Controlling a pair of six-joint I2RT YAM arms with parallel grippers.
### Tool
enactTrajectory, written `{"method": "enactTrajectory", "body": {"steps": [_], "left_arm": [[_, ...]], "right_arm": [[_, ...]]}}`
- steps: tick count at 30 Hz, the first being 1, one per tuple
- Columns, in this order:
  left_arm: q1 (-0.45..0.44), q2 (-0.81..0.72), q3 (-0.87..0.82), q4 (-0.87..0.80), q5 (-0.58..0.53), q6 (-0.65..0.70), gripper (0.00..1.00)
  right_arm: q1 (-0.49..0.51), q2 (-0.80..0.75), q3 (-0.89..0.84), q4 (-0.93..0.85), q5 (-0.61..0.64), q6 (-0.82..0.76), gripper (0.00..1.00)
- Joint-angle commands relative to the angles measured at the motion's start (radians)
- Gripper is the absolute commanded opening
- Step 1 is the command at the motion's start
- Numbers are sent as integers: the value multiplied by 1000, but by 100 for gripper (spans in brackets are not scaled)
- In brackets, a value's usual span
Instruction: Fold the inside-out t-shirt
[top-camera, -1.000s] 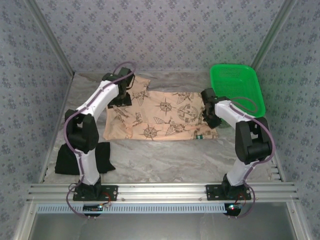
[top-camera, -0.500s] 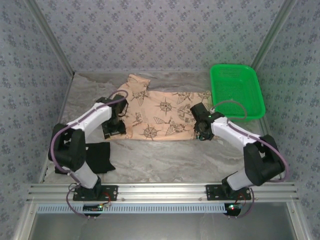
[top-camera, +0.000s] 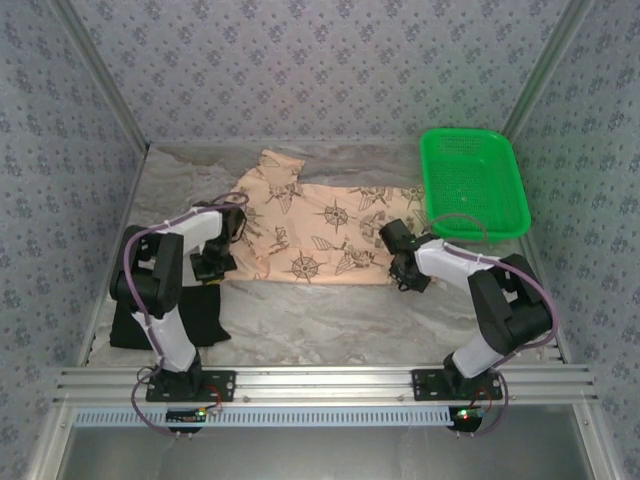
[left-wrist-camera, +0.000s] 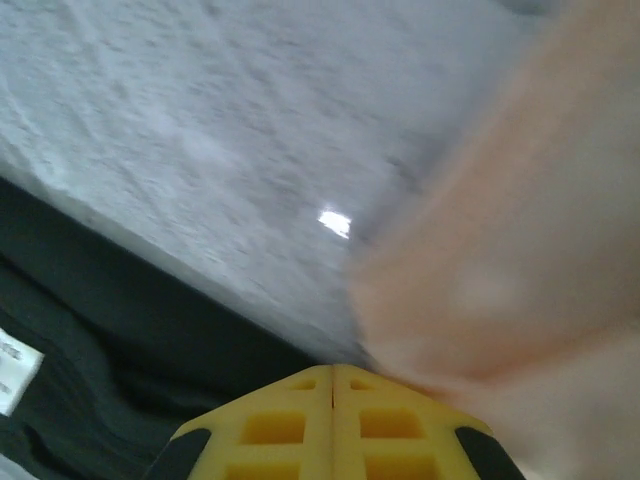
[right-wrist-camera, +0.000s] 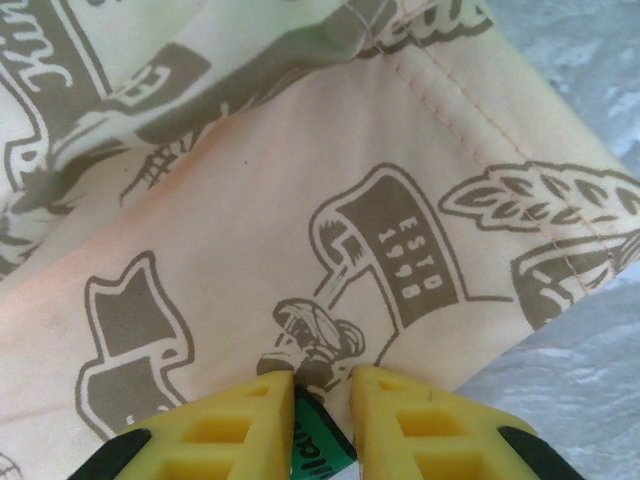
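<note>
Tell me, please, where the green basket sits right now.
In the top view, the green basket sits at the table's far right corner, just beyond the t-shirt's right end.

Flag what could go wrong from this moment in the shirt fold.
1. The left gripper is shut at the t-shirt edge; the blurred wrist view doesn't confirm fabric between the fingers, so it may lift nothing.
2. The right gripper is still part open over cloth and a green tag near the hem; a shallow bite could slip.
3. The black garment lies close and might snag.

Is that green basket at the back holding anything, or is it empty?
Empty. The top view looks straight into the green basket and shows bare mesh floor all the way across. The t-shirt lies on the table beside it.
</note>
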Motion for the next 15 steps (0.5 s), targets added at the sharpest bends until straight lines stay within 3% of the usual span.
{"method": "enactTrajectory", "body": {"steps": [1,6,10,12,15], "left_arm": [[33,23,-5,-32,-93,34,4],[108,6,1,-37,-129,76,3],[120,-73,39,-59,-49,92,7],[82,-134,74,-70,13,86,16],[-42,-168,134,-71,89,51,25]], "right_arm": [[15,-1,-43,-64,-24,37,25],[40,-66,-14,-164,-15,84,40],[-32,-109,13,-152,21,-25,44],[-69,-95,34,-87,1,-145,41],[-91,-51,47,32,-36,-283,26]]}}
